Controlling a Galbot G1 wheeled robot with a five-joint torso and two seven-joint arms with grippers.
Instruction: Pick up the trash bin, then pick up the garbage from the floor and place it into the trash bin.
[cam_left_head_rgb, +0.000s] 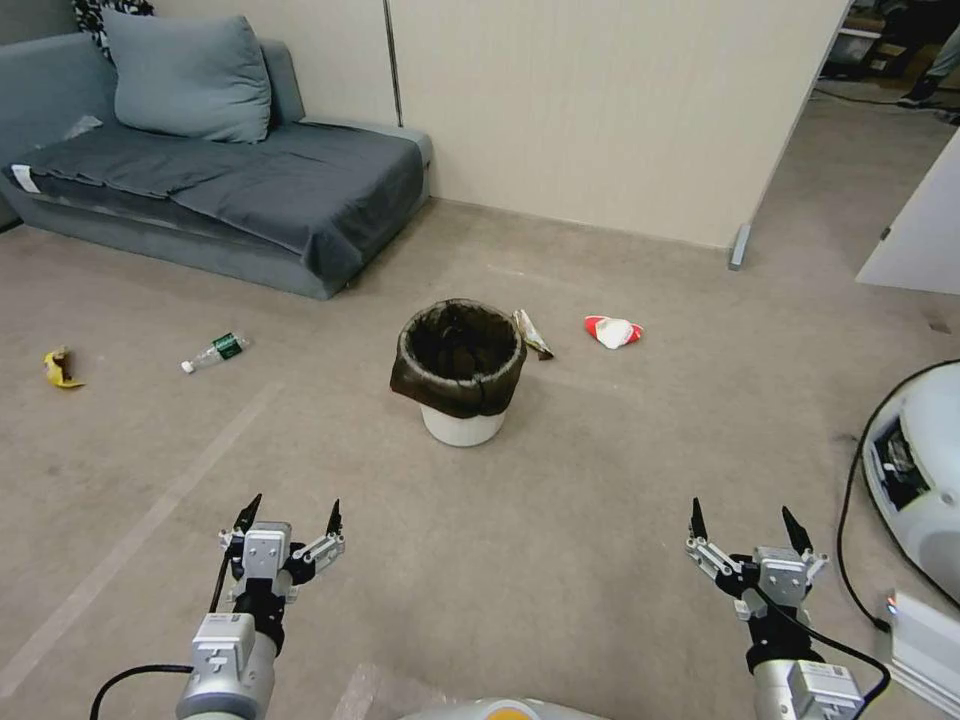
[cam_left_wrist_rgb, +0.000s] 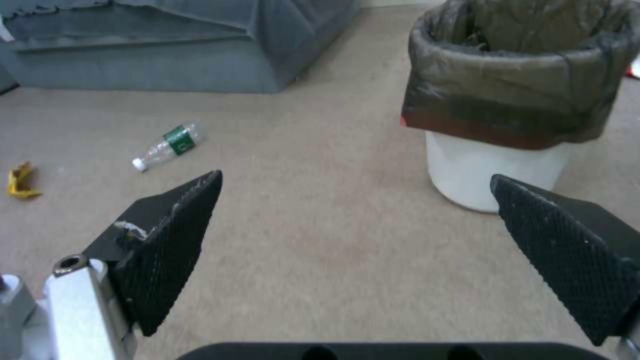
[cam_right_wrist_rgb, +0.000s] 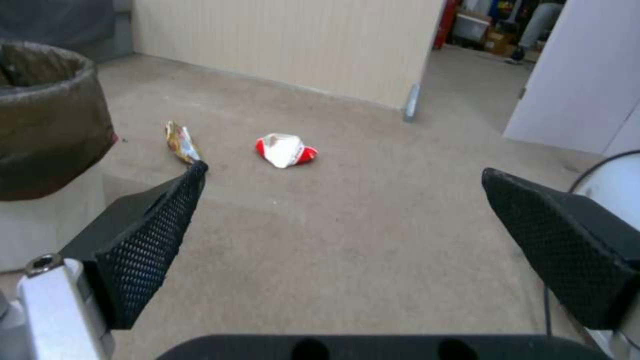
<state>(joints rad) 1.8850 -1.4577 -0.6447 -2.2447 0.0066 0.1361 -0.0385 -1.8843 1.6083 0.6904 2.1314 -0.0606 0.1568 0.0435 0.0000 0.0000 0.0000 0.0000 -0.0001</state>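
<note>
Holding both arms low, I see the left end effector (cam_left_head_rgb: 291, 512) and right end effector (cam_left_head_rgb: 746, 520) spread, empty, short of the upright trash bin (cam_left_head_rgb: 461, 423) on the floor (cam_left_head_rgb: 560, 520).

Silver arms, black textured fingertips (cam_left_wrist_rgb: 167, 250)

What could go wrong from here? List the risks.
1. The liner drapes loosely over the trash bin; the open left gripper might pinch bag rather than rim, and slip.
2. The slim wrapper lies close beside the bin; lifting could drag it.
3. The open right gripper hangs near a cable.
</note>
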